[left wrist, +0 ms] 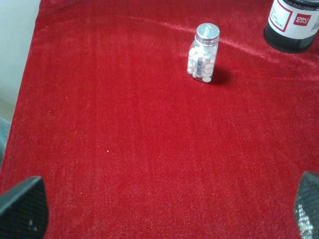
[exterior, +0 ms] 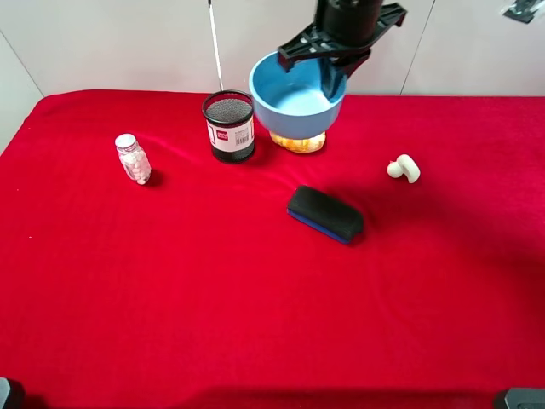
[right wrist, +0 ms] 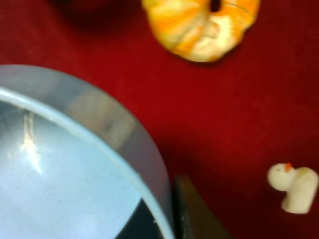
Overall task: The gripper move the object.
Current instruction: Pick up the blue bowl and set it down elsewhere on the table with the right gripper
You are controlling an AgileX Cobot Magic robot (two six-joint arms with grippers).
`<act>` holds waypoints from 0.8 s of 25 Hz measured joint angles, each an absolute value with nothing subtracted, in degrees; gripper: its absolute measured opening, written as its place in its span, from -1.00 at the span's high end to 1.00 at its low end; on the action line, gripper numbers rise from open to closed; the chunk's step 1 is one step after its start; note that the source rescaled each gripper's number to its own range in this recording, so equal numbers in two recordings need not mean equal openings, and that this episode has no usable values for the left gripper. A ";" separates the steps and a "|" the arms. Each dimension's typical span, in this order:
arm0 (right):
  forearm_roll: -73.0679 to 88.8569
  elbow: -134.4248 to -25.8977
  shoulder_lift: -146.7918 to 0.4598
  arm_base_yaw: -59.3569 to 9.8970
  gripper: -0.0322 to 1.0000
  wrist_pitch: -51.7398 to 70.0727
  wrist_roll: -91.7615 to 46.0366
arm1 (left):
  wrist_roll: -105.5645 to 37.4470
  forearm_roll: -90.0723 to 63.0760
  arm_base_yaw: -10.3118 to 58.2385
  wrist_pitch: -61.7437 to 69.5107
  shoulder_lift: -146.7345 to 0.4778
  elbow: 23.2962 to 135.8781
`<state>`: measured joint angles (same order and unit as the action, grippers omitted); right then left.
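The light-blue bowl (exterior: 294, 98) hangs tilted above the red table at the back, right of the black mesh cup. My right gripper (exterior: 332, 78) comes down from above and is shut on the bowl's far rim, with one finger inside and one outside. In the right wrist view the bowl (right wrist: 65, 164) fills the lower left of the frame and a dark finger (right wrist: 192, 211) lies against its outer wall. My left gripper (left wrist: 164, 219) is open and empty low over the cloth; only its two fingertips (left wrist: 22, 209) show.
An orange ring-shaped item (exterior: 298, 141) (right wrist: 202, 27) lies under the bowl. The black mesh cup (exterior: 230, 126) (left wrist: 294, 25) stands beside it. A pill bottle (exterior: 133, 158) (left wrist: 203, 52) stands to the left. A black eraser (exterior: 325, 214) and a white toy (exterior: 404, 168) (right wrist: 294, 186) lie to the right.
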<state>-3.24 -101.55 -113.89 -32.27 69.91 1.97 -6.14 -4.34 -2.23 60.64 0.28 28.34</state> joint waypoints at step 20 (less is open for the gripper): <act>-3.07 -101.55 -116.87 -9.81 0.94 69.86 1.17 | -6.14 -4.34 -2.23 60.64 0.28 28.34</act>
<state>-3.07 -101.55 -116.87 -9.81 69.86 1.17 -6.14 -4.34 -2.23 60.64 0.28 28.34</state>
